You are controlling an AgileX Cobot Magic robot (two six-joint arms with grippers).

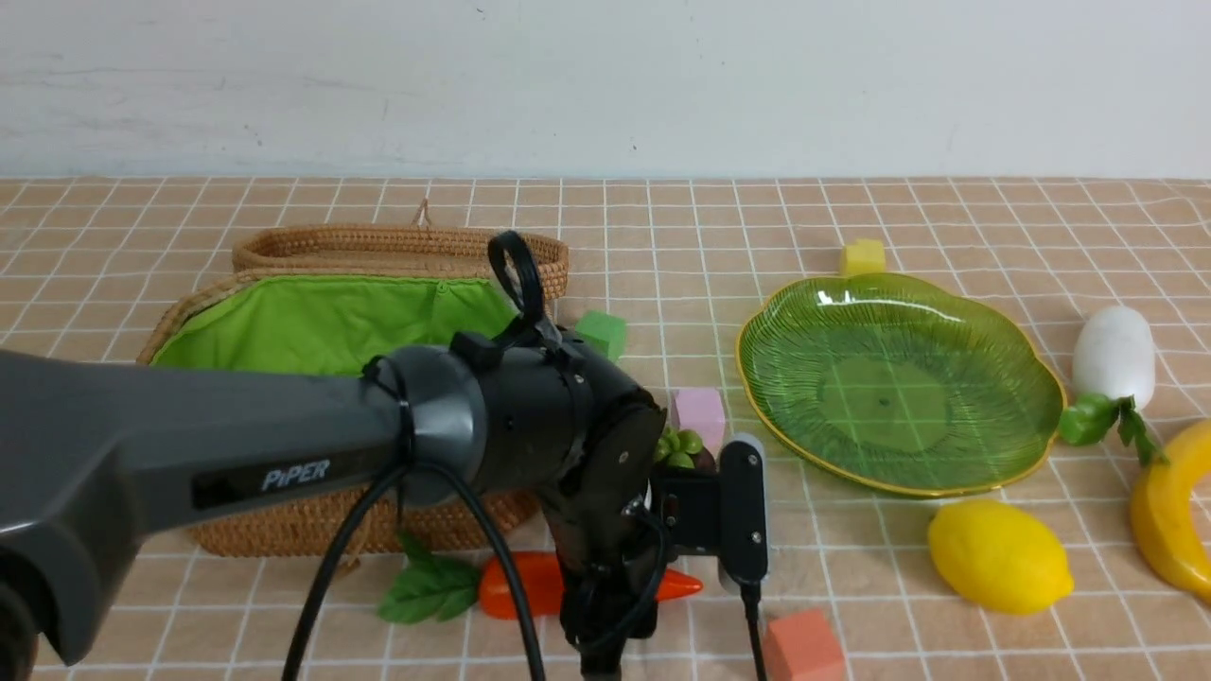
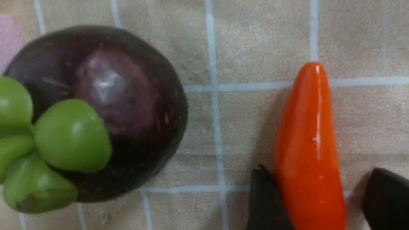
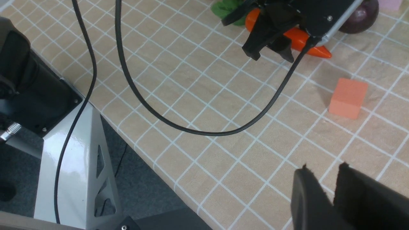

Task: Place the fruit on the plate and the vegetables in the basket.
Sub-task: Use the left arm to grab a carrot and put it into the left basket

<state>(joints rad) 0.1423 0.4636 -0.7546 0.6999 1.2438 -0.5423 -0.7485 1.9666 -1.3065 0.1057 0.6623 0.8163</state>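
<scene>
My left gripper (image 2: pixel 319 172) is down over the orange carrot (image 2: pixel 306 134), which lies in front of the basket (image 1: pixel 284 534). The jaws are open and straddle the carrot; one finger (image 2: pixel 263 198) touches it, the other stands off with a gap. The dark-purple mangosteen (image 2: pixel 121 105) sits close beside the carrot's tip. To the right, the green plate (image 1: pixel 946 322) holds nothing. The lemon (image 1: pixel 998 556), banana (image 1: pixel 1168 511) and white radish (image 1: pixel 1114 357) lie around it. My right gripper (image 3: pixel 323 168) hovers high over bare cloth near the table's front edge, slightly open and holding nothing.
Foam cubes lie about: orange (image 1: pixel 802 648) near the carrot's tip, pink (image 1: pixel 698 413) behind the mangosteen, green (image 1: pixel 602 333) by the basket, yellow (image 1: pixel 863 256) behind the plate. A black cable (image 3: pixel 198 131) loops over the cloth. The left arm (image 1: pixel 236 445) covers the basket's front.
</scene>
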